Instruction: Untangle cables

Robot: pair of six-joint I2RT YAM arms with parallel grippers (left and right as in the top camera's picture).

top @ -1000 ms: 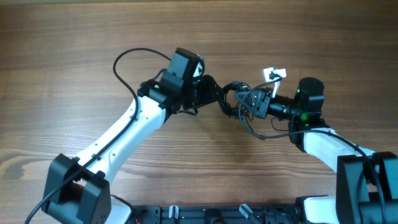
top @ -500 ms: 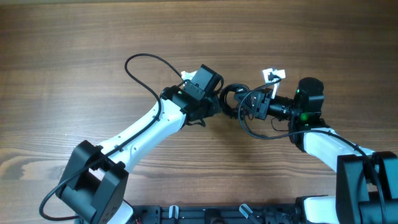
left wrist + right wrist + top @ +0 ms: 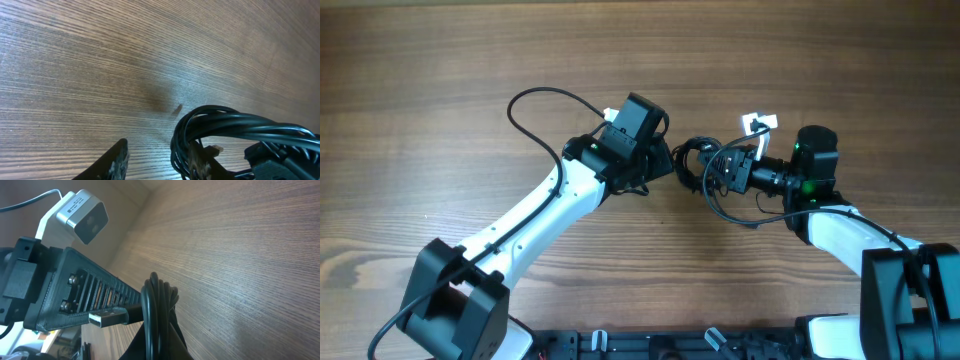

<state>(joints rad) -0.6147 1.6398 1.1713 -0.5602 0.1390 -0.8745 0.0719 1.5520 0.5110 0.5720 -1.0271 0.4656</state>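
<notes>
The cables [image 3: 703, 168] are a tangled black bundle held above the wooden table between my two arms. My right gripper [image 3: 722, 172] is shut on it; in the right wrist view the cables [image 3: 158, 305] stand clamped between its fingers [image 3: 161, 342], and a USB plug [image 3: 107, 318] juts out to the left. My left gripper [image 3: 670, 166] is at the bundle's left side and is open. In the left wrist view a cable loop [image 3: 225, 127] curls round its right finger [image 3: 201, 161], while only bare table shows between the fingertips [image 3: 159, 162].
A white camera mount sits just behind the right gripper. The left arm's own thick wire [image 3: 535, 110] arcs over the table to the left. In the right wrist view the left arm's grey camera [image 3: 82, 210] and ribbed body [image 3: 75, 290] sit close by.
The left arm swung right toward the bundle, then drew slightly back to the left, and its wire loop shifted with it. The right arm and its grip stayed still.
</notes>
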